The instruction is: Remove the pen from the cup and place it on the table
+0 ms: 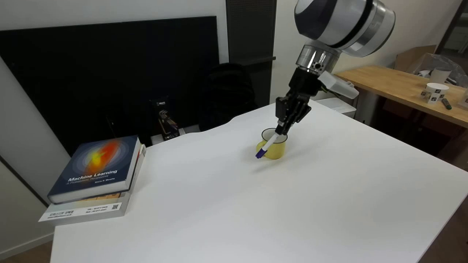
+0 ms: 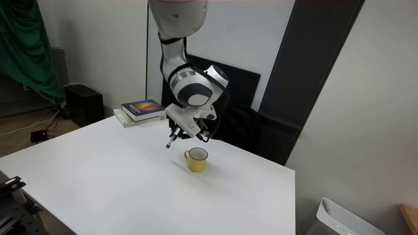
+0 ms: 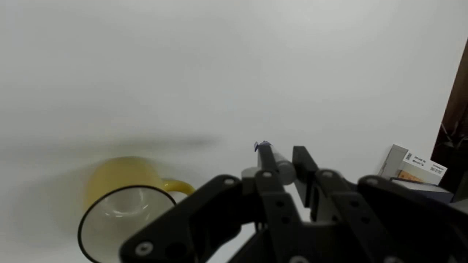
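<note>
The pen (image 1: pixel 270 142) has a white body and a blue end. My gripper (image 1: pixel 281 128) is shut on it and holds it tilted in the air, blue end down. The pen shows below the fingers in an exterior view (image 2: pixel 170 142) and between the fingertips in the wrist view (image 3: pixel 284 168). The yellow cup (image 2: pixel 197 165) stands upright on the white table (image 2: pixel 140 192). The pen is outside the cup, beside its handle. In the wrist view the cup (image 3: pixel 122 173) is at the lower left, its visible inside pale and bare.
Two stacked books (image 1: pixel 97 168) lie at one edge of the table; they also show in an exterior view (image 2: pixel 142 111). A dark backpack (image 1: pixel 228 91) and a black panel (image 1: pixel 109 73) are behind the table. A wooden desk (image 1: pixel 395 86) with cups stands beyond it.
</note>
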{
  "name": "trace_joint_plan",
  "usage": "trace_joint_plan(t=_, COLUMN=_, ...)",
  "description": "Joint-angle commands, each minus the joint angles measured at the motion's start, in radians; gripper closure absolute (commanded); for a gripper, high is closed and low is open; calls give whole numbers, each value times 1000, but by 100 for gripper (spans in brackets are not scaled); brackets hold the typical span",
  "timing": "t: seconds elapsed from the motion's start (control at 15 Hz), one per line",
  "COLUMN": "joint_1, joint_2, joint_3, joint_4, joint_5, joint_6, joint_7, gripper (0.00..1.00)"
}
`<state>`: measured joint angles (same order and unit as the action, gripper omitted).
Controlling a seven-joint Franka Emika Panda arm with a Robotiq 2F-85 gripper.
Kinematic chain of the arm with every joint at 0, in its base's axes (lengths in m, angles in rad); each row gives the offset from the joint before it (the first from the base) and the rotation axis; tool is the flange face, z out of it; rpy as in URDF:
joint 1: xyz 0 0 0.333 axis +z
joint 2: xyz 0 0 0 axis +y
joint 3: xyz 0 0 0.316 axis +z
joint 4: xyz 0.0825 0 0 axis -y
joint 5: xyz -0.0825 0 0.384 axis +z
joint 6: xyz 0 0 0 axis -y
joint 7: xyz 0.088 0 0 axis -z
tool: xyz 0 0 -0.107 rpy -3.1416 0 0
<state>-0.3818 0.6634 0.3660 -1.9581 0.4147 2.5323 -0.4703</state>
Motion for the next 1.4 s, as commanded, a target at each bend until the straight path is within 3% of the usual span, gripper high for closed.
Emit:
trace_joint_plan(t=0.0, joint_1=-71, joint_2=-46, joint_3=3, joint_4=-87, joint_5=135, joint_6=-47, joint_7=-68, gripper=96)
trace_joint_plan(t=0.27, joint_1=-135, joint_2=-49, joint_3=-36, joint_4=-155, joint_5=308, joint_6=-105, joint_7=-174, gripper=96)
trace_joint_plan(t=0.67, joint_1=-138, joint_2=52, joint_3=-209, joint_4=-100, joint_5=483, joint_6=-273, joint_7=-335, gripper=96)
trace_joint_plan(t=0.87, joint_1=-113, joint_2=124, joint_3=-284, joint_4=-47, joint_5=512, joint_6=-364, joint_7=-342, gripper=96)
trace_joint_plan(t=1.33, joint_1=-108, joint_2=310, joint_3=-361, joint_4=131, joint_5=515, joint_6=-578, joint_7=-312, gripper=96)
